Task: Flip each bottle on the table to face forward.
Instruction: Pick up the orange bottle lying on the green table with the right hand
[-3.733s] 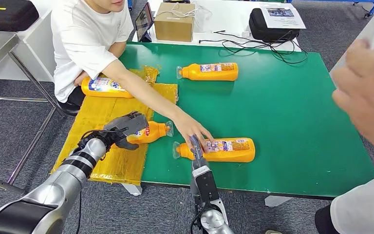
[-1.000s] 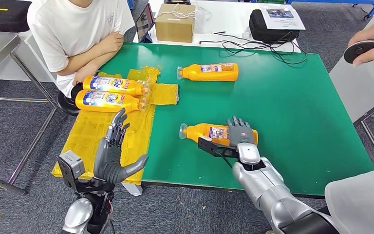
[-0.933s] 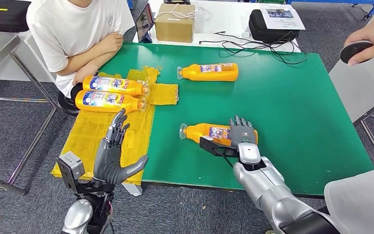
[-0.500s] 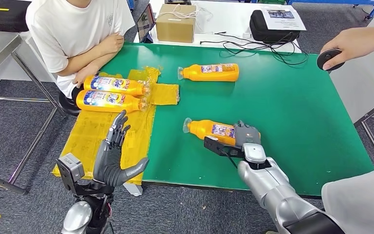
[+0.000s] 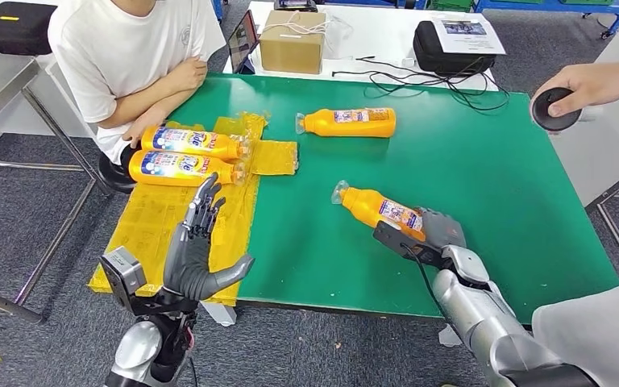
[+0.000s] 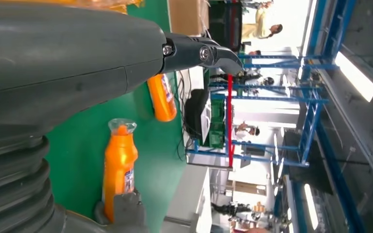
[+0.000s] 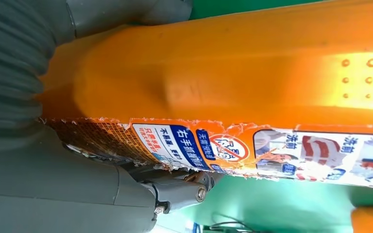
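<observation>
- My right hand (image 5: 434,234) is wrapped around the fat end of an orange bottle (image 5: 380,211). It grips the bottle tight.
- The bottle is tilted. Its clear cap end points left, toward the yellow sheet.
- In my right wrist view, the bottle's torn label (image 7: 272,150) runs along one side, and the plain orange side fills most of the picture.
- My left hand (image 5: 196,246) holds nothing. Its fingers are spread apart and point up, near the yellow sheet (image 5: 161,226) at the table's left edge.
- Two more bottles (image 5: 181,155) lie side by side on that yellow sheet, just beside a seated person (image 5: 129,56).
- Another person's hand (image 5: 588,85) holds a round black thing over the far right side of the table.
- I think I am in the middle of turning this one bottle.
- Next I think I must lift it and turn it upright, cap end up.
- After that, the far bottle may need a turn. It shows the side with the small label.
</observation>
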Motion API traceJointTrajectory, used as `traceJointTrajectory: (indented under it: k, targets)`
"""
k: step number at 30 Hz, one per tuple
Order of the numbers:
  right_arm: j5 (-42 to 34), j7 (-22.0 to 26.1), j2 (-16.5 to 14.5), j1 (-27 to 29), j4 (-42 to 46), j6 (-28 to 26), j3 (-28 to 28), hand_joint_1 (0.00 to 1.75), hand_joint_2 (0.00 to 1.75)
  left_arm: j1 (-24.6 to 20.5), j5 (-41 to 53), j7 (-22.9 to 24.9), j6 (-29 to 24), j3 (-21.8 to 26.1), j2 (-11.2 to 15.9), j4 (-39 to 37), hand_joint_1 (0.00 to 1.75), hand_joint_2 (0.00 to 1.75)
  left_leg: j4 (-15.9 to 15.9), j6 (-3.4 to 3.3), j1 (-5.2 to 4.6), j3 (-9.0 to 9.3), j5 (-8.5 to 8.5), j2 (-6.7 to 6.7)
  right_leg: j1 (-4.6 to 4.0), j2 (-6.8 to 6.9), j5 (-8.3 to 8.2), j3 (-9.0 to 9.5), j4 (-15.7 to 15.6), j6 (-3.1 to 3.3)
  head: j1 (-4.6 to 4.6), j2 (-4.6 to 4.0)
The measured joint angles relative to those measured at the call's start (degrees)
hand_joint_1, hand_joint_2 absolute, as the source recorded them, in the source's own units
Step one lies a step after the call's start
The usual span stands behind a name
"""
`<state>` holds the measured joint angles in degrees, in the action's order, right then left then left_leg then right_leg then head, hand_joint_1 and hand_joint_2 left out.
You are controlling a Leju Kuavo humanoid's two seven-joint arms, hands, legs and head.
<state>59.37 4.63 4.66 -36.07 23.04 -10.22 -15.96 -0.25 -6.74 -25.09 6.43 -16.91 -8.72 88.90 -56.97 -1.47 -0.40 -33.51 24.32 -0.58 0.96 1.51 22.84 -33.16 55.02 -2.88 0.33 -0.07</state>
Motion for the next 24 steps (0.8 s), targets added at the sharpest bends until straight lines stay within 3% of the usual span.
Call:
traceJointTrajectory:
  k: [3,7,10,18,24]
  targets:
    - [-6.63,6.94,-0.51,0.58,0.05,1.42,2.93,1.75,1.75,-0.22,-0.03,-0.11,-0.03,-0.75,0.22,-0.06,0.0,1.75,0.0,0.0,0.01,0.05,-0.01,-0.15,-0.01,-0.08,-0.06,0.3,0.0,0.01,0.02,0.0]
    - [-18.51,18.32,-1.92,1.8,0.95,7.64,8.47,1.75,1.75,-0.58,-0.43,0.0,-0.22,-1.51,0.52,-0.34,0.0,1.75,0.01,0.07,0.02,0.14,0.11,-0.71,-0.03,-0.53,-0.18,0.29,0.0,0.13,0.02,0.0]
    - [-24.54,23.93,-3.84,4.08,3.16,10.82,11.53,1.75,1.75,-0.85,-0.86,0.31,-0.48,-1.92,0.57,-0.63,0.0,1.75,0.01,0.08,0.07,0.17,0.12,-0.9,-0.1,-0.67,-0.2,0.23,0.01,0.18,-0.01,0.0]
    - [-31.47,26.99,-7.04,8.61,9.19,13.79,15.41,1.75,1.75,-0.75,-1.37,0.84,-1.38,-2.46,0.54,-1.52,0.0,1.75,0.01,0.11,0.15,0.0,0.07,-0.83,-0.17,-0.64,-0.19,0.13,0.03,0.2,0.0,0.0]
    - [-35.41,26.91,-8.05,12.35,17.3,15.52,14.77,1.75,1.75,-0.71,-2.57,1.01,-2.79,-2.6,-0.19,-2.81,0.0,1.75,0.0,0.08,0.12,-0.39,0.04,-0.71,-0.15,-0.56,-0.2,-0.15,0.04,0.19,0.0,0.0]
